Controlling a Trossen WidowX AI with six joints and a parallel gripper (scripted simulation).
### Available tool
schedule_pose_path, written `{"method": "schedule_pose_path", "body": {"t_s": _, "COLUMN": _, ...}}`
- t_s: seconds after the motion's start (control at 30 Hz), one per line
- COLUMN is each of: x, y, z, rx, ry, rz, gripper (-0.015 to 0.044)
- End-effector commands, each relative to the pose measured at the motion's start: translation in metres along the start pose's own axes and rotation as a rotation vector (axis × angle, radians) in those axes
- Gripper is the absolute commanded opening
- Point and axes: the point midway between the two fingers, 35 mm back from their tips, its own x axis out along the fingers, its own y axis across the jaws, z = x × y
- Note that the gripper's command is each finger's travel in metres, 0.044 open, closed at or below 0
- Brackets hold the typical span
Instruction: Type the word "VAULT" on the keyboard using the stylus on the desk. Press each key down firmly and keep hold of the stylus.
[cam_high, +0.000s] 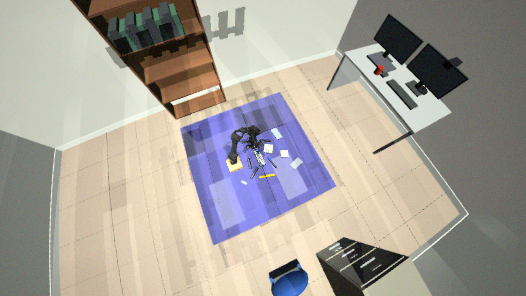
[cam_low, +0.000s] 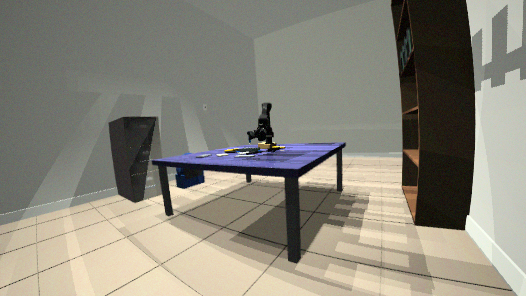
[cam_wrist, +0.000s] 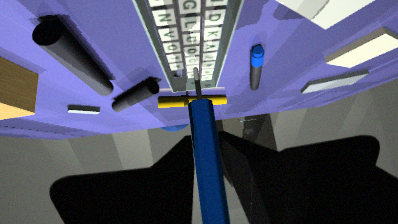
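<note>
The stylus (cam_wrist: 209, 165) has a blue body and a thin dark tip with a light end. My gripper (cam_wrist: 205, 139) is shut on its body, and the tip points away from the fingers. The white-keyed keyboard (cam_wrist: 186, 35) (cam_high: 260, 160) lies on the purple table (cam_wrist: 120, 25) (cam_high: 227, 205) (cam_low: 235, 169). In the wrist view the tip overlaps the keyboard's near end, between the middle and right key rows. Letters such as N, V, O, G, L, D and K show. Whether the tip touches a key cannot be told. In the top and exterior views the gripper is small and dark, low over the keyboard.
Two dark cylinders (cam_wrist: 80, 57) (cam_wrist: 135, 95) lie left of the keyboard. A yellow bar (cam_wrist: 171, 102) (cam_high: 267, 176) lies beyond its near end. A blue-capped marker (cam_wrist: 256, 62) and pale flat blocks (cam_wrist: 362, 49) (cam_wrist: 335, 81) lie to the right. A wooden block (cam_high: 234, 165) stands beside the dark cylinders.
</note>
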Motion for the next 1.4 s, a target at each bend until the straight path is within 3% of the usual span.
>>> {"method": "schedule_pose_path", "body": {"t_s": 0.0, "x": -0.007, "y": 0.0, "z": 0.002, "rx": 0.003, "ry": -0.001, "rz": 0.002, "gripper": 0.0}}
{"method": "schedule_pose_path", "body": {"t_s": 0.43, "x": 0.003, "y": 0.0, "z": 0.019, "rx": 0.002, "ry": -0.004, "rz": 0.002, "gripper": 0.0}}
{"method": "schedule_pose_path", "body": {"t_s": 0.53, "x": 0.005, "y": 0.0, "z": 0.021, "rx": 0.002, "ry": -0.004, "rz": 0.002, "gripper": 0.0079}}
{"method": "schedule_pose_path", "body": {"t_s": 0.57, "x": 0.005, "y": 0.0, "z": 0.022, "rx": 0.002, "ry": -0.004, "rz": 0.002, "gripper": 0.0081}}
{"method": "schedule_pose_path", "body": {"t_s": 1.37, "x": 0.01, "y": 0.0, "z": 0.03, "rx": 0.002, "ry": -0.004, "rz": 0.002, "gripper": 0.0081}}
